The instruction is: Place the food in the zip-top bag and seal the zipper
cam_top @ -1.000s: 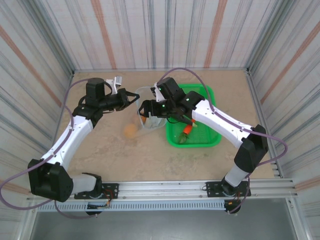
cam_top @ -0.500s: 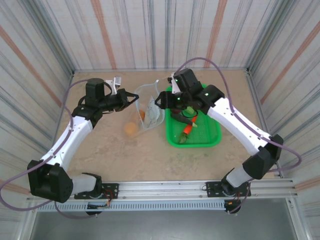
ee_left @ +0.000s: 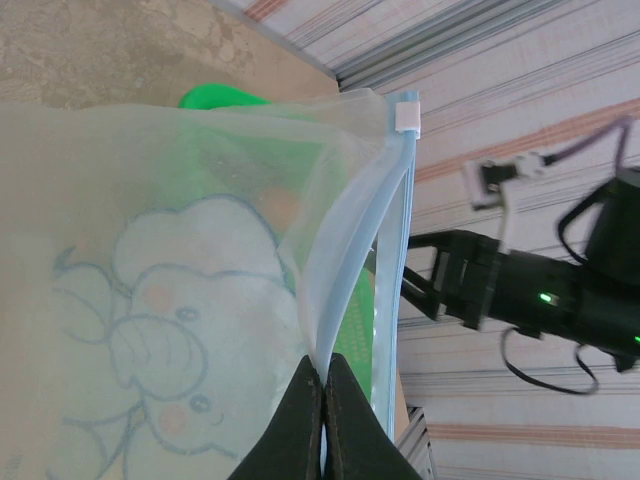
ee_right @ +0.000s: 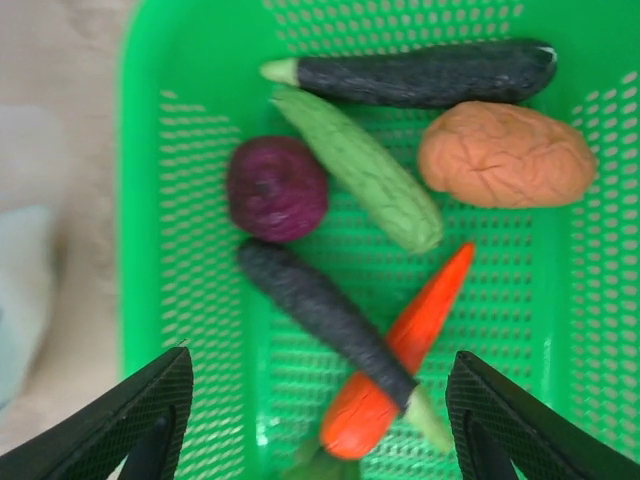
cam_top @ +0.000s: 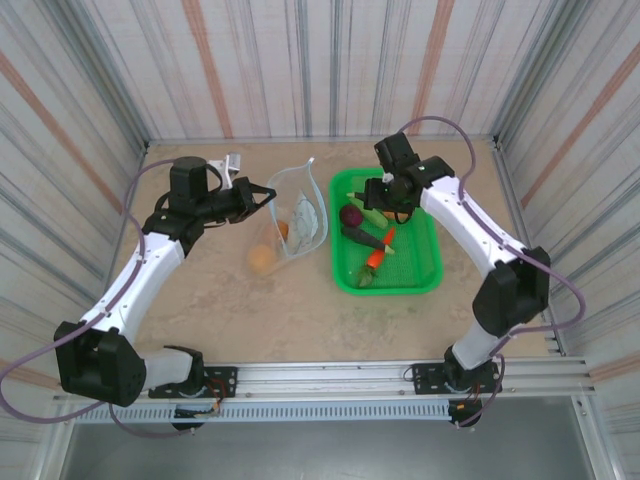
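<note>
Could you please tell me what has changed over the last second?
The right gripper pulled back from the mouth of the clear zip-top bag to above the green mesh basket, open and empty; a small orange food piece lies inside the bag. The left gripper still pinches the bag's edge, and the orange ball inside the bag stayed put.

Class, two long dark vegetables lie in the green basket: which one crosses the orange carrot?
The diagonal dark piece below the purple ball; its end overlaps the carrot. The other dark piece lies apart by the basket wall.

Beige table (cam_top: 330, 320) bears green mesh basket (cam_top: 390, 290); orange food piece (cam_top: 262, 260) lies inside zip-top bag (cam_top: 305, 218).
</note>
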Available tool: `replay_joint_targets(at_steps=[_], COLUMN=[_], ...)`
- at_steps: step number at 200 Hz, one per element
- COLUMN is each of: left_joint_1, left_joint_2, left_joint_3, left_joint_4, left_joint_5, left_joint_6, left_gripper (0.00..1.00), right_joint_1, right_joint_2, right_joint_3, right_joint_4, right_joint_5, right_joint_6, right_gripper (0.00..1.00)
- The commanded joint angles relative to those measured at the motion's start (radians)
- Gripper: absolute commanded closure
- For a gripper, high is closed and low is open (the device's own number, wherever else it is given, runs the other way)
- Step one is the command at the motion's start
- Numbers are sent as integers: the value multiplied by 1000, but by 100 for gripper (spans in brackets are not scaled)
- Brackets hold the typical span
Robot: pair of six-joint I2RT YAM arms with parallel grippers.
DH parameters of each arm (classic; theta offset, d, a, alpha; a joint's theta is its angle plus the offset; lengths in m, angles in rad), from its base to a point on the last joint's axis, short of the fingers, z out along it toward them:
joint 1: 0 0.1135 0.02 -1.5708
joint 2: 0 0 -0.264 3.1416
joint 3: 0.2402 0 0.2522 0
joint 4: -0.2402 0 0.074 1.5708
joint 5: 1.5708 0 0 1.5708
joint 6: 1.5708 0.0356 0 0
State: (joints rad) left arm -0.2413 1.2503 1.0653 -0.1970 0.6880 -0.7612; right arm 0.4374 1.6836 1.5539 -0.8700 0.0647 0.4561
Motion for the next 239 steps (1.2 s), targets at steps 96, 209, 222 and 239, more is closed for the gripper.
replay_joint_targets(at_steps=[96,209,222,239], left_joint_1=[17,20,23,25], left_joint_2=[49,49,49,46], left_joint_3=[-26,-34,-37,-40], left_joint_4=[50,72,74,75], left_joint_5=[64,71,68,67], left_joint_6=[-35,-41,-46,-47], left_gripper=[100,100,100,100], right_joint_1=[-186,-200,-200,-200], right_joint_2=[338,375,348,321], right_joint_3=[123,113,83,49], right_joint_4=[248,173,179,183], right_joint_5=[-86,-175,-175,-169], right_joint_6=[-159,-120,-107,-97], right_gripper=[8,6,6,6])
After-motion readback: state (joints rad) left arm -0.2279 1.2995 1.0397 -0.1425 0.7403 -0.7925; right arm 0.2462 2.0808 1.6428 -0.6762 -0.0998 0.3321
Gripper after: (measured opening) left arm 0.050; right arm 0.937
